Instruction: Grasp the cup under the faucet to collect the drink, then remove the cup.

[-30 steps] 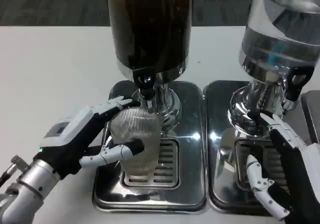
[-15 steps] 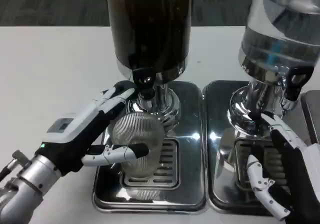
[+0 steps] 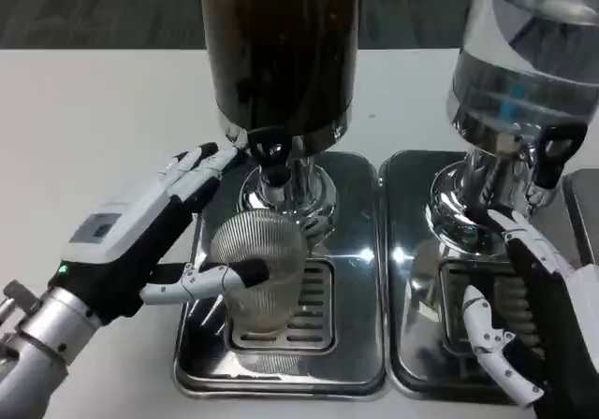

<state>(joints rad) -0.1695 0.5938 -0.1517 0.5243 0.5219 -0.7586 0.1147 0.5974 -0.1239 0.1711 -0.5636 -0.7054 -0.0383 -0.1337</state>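
White surface (image 3: 94, 110), two steel drip trays; ribbed clear plastic cup (image 3: 257, 269) on left tray grate below dark dispenser's black faucet (image 3: 271, 152); left hand (image 3: 150, 237) loosely open, thumb touching cup, not gripping; right hand (image 3: 529, 321) open, idle; risk: thumb nudges cup off-centre, drink misses.

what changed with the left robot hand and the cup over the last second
The left robot hand let go of the ribbed clear plastic cup, drawing back left with fingers spread; its thumb still touches the cup. Cup, dark drink dispenser and right robot hand stayed put.
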